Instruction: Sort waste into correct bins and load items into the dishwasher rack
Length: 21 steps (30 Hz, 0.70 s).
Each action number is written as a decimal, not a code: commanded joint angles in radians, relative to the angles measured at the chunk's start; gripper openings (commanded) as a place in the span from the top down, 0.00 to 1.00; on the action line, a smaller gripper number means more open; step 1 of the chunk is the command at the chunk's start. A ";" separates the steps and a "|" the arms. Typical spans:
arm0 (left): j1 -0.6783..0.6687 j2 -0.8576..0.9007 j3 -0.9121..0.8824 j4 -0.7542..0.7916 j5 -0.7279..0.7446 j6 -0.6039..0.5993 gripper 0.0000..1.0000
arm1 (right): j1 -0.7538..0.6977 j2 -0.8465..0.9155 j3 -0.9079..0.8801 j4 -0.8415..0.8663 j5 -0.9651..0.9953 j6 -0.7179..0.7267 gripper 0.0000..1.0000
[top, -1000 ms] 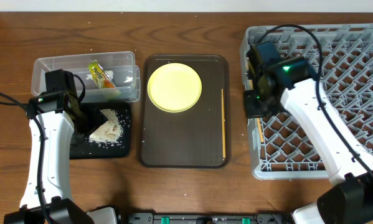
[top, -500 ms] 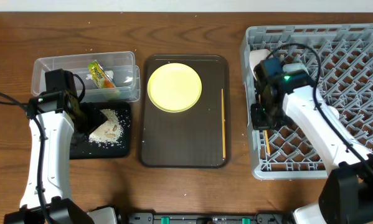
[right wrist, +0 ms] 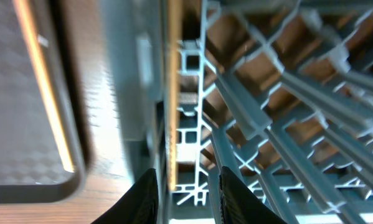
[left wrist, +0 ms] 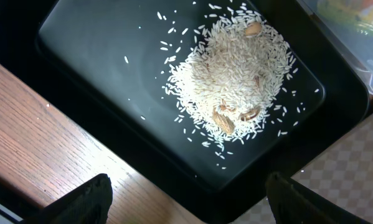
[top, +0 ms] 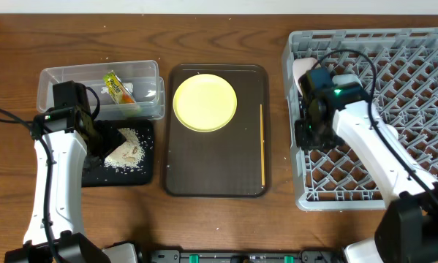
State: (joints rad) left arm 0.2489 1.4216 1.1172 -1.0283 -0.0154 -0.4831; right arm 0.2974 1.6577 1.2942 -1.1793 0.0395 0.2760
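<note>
There are two thin wooden chopsticks: one right at the right pincer, one a little way off it. There is one each of these: round yellow plate, big grey plastic rack, dark brown tray, clear plastic tub, flat black tray, crinkly green and yellow wrapper, heap of white rice.

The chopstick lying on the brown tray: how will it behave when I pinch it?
Likely stiff and very light: the chopstick is a thin, straight wooden stick. It lies flat near the right rim of the brown tray, which may leave little room for a pinch. A nudge could roll it.
</note>
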 commanded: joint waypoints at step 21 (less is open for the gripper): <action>0.005 -0.002 -0.001 -0.003 -0.019 -0.012 0.18 | 0.259 0.219 0.132 0.135 -0.088 0.158 0.63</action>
State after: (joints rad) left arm 0.2489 1.4216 1.1172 -1.0279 -0.0154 -0.4831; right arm 0.5392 1.8191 1.4338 -1.0504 -0.0639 0.3569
